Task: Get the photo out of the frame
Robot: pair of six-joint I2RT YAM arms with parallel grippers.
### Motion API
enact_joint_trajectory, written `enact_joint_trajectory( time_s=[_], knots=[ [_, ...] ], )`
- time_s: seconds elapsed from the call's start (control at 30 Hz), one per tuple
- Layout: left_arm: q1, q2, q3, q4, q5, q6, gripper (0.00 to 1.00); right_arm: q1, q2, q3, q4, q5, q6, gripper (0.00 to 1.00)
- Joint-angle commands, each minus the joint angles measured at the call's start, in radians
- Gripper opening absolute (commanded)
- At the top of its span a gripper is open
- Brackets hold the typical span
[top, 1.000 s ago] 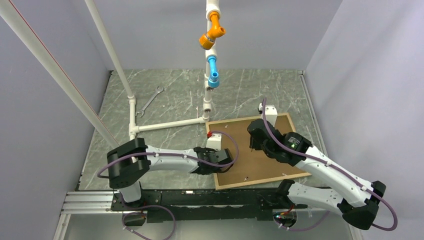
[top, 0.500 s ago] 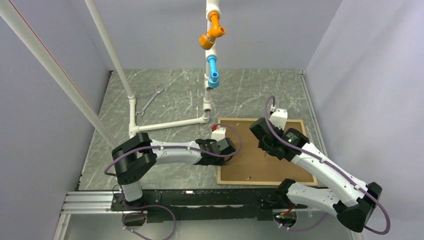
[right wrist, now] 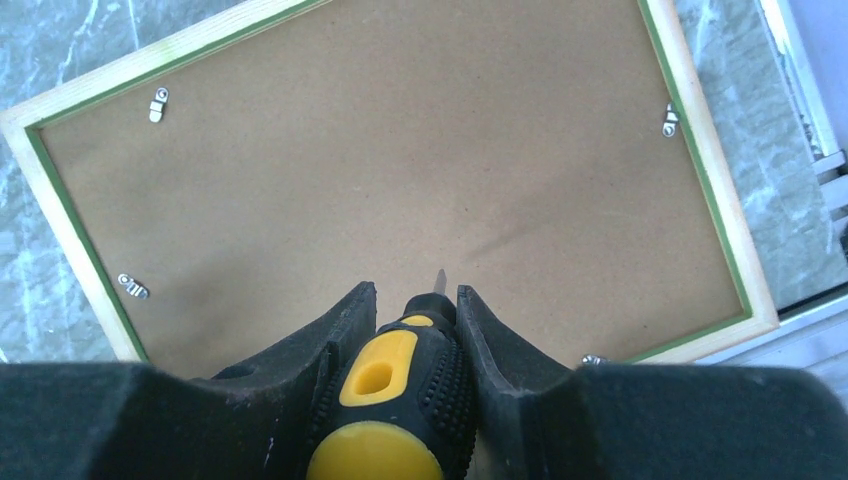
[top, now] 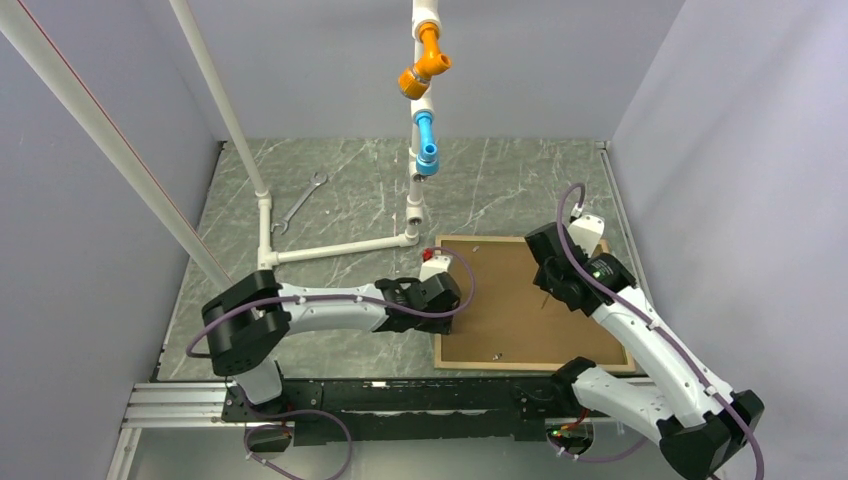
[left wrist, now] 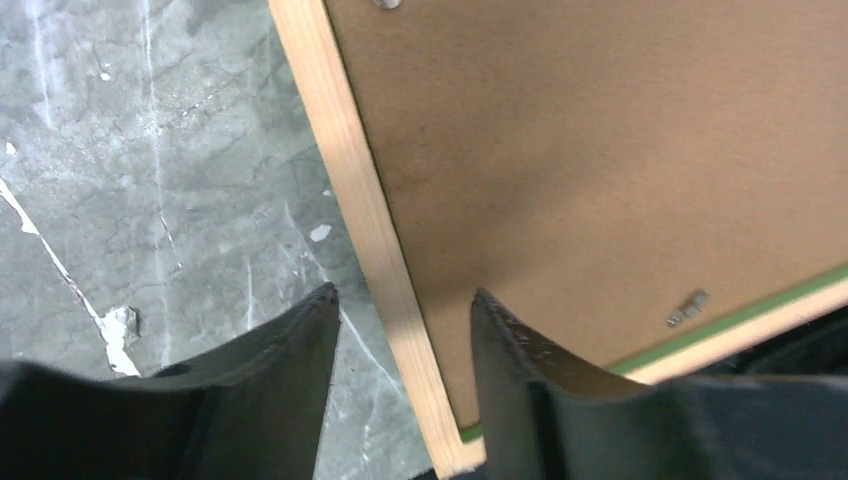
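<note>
The frame (top: pixel 530 366) lies face down on the marble table, its brown backing panel (top: pixel 510 300) up, ringed by a light wood edge (left wrist: pixel 365 230) and a thin green line. The photo is hidden beneath the backing. My left gripper (top: pixel 438 280) is open, and its fingers straddle the frame's left wood edge near the near-left corner without pressing on it (left wrist: pixel 404 292). My right gripper (top: pixel 552 283) hovers over the backing's right half. It is shut on a yellow and black screwdriver (right wrist: pixel 400 400), whose tip points down at the panel (right wrist: pixel 416 290).
Small metal clips (right wrist: pixel 158 100) sit on the backing near its edges. A white pipe rig (top: pixel 340 246) with orange and blue fittings stands just left of and behind the frame. A wrench (top: pixel 300 203) lies at the back left. An aluminium rail (top: pixel 180 405) runs along the near edge.
The frame has swung from tilted to square and slid right. My left gripper has opened off its left edge. The right arm with the screwdriver has moved right.
</note>
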Motion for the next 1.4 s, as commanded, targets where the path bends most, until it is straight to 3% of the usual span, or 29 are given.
enact_joint_trajectory(
  time_s=[0.0,0.23,0.47,0.63,0.8,1.1,1.37],
  knots=[
    [0.004,-0.116,0.011,0.005,0.046,0.069,0.61,-0.052,-0.039,-0.028,0.112,-0.068,-0.071,0.00],
    [0.074,-0.269,-0.020,-0.016,0.178,0.189,0.76,-0.160,-0.006,-0.070,0.262,-0.082,-0.090,0.00],
    [0.162,-0.326,-0.017,-0.064,0.349,0.331,0.80,-0.312,0.123,-0.002,0.384,-0.055,-0.163,0.00],
    [0.229,-0.250,0.106,-0.191,0.462,0.469,0.81,-0.376,0.153,-0.032,0.596,-0.139,-0.269,0.00],
    [0.270,-0.145,0.212,-0.275,0.525,0.566,0.80,-0.452,0.254,-0.014,0.681,-0.237,-0.290,0.00],
    [0.374,0.033,0.348,-0.281,0.726,0.584,0.75,-0.493,0.298,-0.035,0.842,-0.273,-0.357,0.00],
    [0.387,0.052,0.335,-0.295,0.660,0.618,0.74,-0.525,0.371,0.029,0.826,-0.276,-0.371,0.00]
  ],
)
